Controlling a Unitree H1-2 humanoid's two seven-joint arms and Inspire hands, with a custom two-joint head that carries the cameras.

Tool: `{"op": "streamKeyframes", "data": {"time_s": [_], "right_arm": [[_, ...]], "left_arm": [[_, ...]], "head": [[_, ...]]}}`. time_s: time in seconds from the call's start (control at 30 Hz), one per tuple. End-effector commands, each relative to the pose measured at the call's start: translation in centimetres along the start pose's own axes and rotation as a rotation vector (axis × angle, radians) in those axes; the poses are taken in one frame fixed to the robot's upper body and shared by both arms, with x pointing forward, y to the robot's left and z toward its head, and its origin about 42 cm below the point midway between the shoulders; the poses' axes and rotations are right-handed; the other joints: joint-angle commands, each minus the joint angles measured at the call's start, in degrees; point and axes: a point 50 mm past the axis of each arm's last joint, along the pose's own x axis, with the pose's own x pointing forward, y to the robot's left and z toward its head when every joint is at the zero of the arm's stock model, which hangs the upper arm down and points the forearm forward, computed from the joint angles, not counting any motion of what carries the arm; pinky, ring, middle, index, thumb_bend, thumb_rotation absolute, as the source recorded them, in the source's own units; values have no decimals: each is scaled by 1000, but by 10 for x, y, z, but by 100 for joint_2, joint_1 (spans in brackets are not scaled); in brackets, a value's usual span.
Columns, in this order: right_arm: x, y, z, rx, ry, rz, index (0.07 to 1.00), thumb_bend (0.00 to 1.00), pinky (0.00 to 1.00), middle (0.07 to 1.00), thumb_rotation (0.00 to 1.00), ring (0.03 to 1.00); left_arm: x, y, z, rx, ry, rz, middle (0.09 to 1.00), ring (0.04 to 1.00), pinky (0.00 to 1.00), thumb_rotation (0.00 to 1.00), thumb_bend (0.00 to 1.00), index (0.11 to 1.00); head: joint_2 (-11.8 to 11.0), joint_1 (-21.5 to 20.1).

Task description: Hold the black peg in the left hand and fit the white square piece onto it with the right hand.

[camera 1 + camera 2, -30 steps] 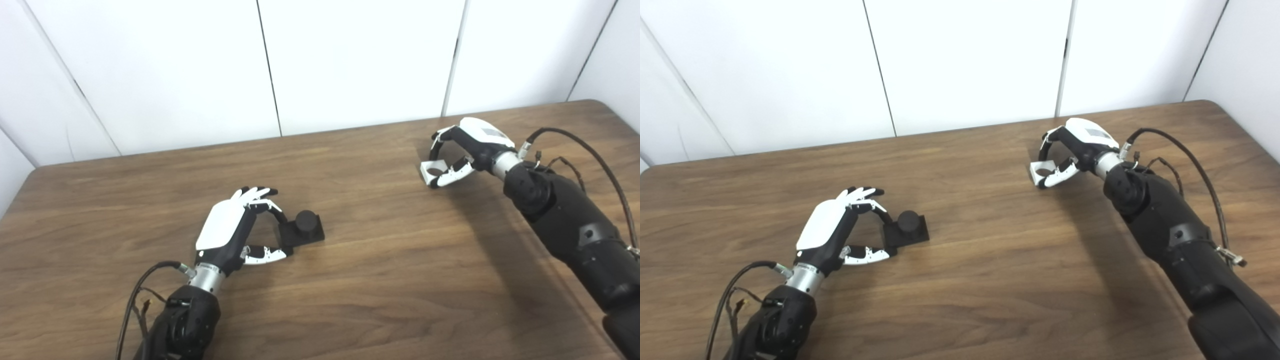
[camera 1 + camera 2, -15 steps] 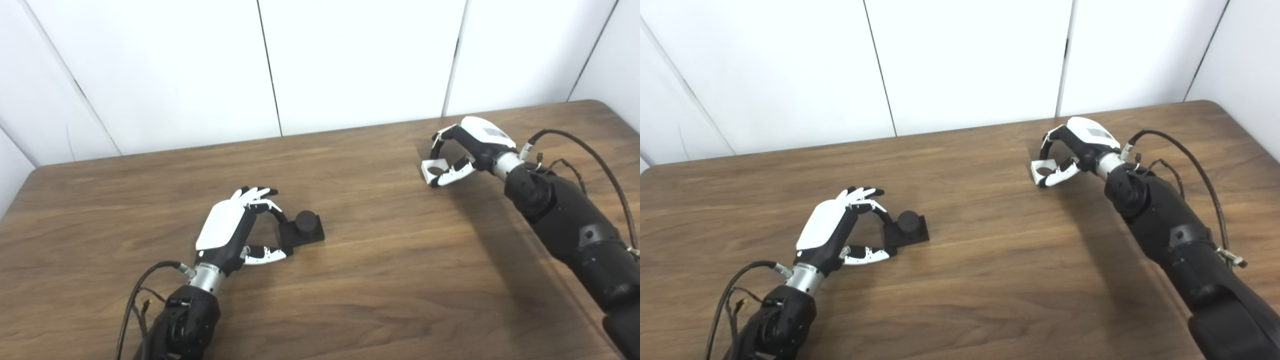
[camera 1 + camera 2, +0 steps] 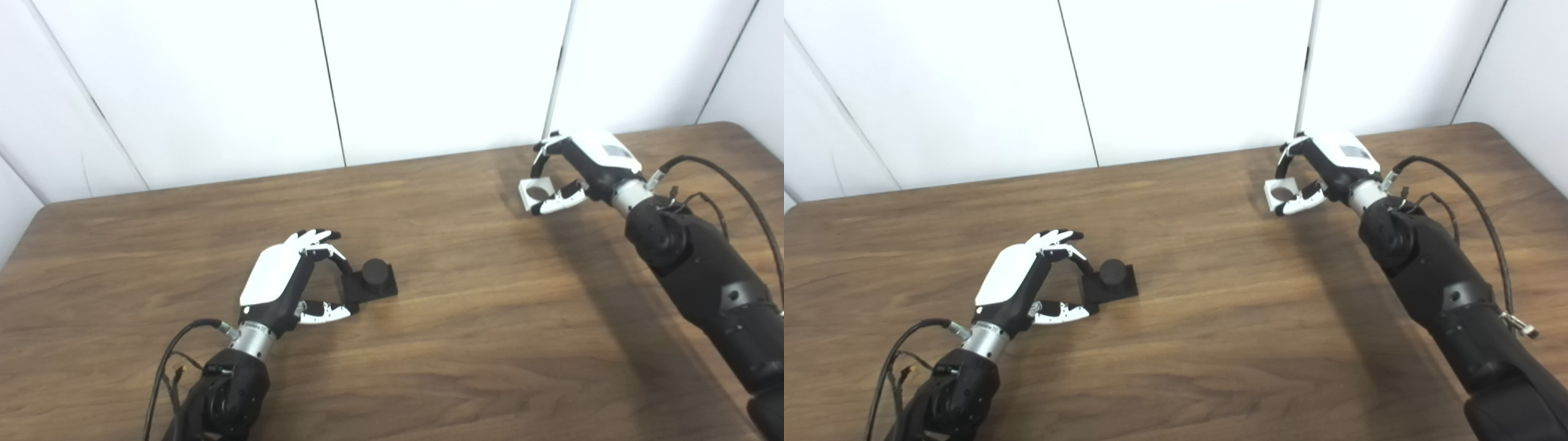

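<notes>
Separation first, in the left eye view: lying well apart, with the black peg (image 3: pixel 373 272) at about eight o'clock from the white square piece (image 3: pixel 534 191), across a wide stretch of table (image 3: pixel 465 331). Standing upright on its square base, round stub pointing up, and so probably calling for a descent along that vertical axis with the hole turned downward. Sitting at three o'clock of the left hand (image 3: pixel 278 285) and touching it: curling the fingers (image 3: pixel 334 256) onto the base's far left corner, bringing the thumb in at the near left corner, pinching the base while resting it on the wood. Hanging at nine o'clock of the right hand (image 3: pixel 582 174), pinched between curled fingers above and thumb below, apparently off the table to judge by the shadow beneath, with the hole tipping up toward the camera.

Turning to the right eye view: again placing the black peg (image 3: pixel 1113 272) at eight o'clock from the white square piece (image 3: pixel 1280 192), nothing lying between. Showing the left hand (image 3: pixel 1013 285) closing around the base's left edge, stub left uncovered. Showing the right hand (image 3: pixel 1332 168) gripping the piece by its rim, hole left unblocked; likely needing a long sweep toward seven or eight o'clock before any lowering.
</notes>
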Motion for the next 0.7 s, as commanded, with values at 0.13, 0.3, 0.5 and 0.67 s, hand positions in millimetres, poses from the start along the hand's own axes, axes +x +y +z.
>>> {"op": "streamKeyframes", "data": {"time_s": [0.13,0.3,0.5,0.67], "right_arm": [[4,-53,39,-11,-155,-122,483,517,946,833,138,938],[-2,-59,66,24,-256,-132,482,517,947,821,137,941],[-12,-60,105,40,-374,-111,480,519,858,811,140,920],[-23,-59,136,66,-458,-97,479,519,851,806,140,908]], "left_arm": [[4,11,-7,46,13,9,866,915,955,78,518,489],[5,10,-6,45,10,8,866,916,955,79,518,489],[7,8,-4,52,14,0,868,917,955,79,517,489],[8,6,-1,55,11,2,867,913,942,80,517,488]], "head": [[26,-2],[16,39],[25,184],[47,294]]}}
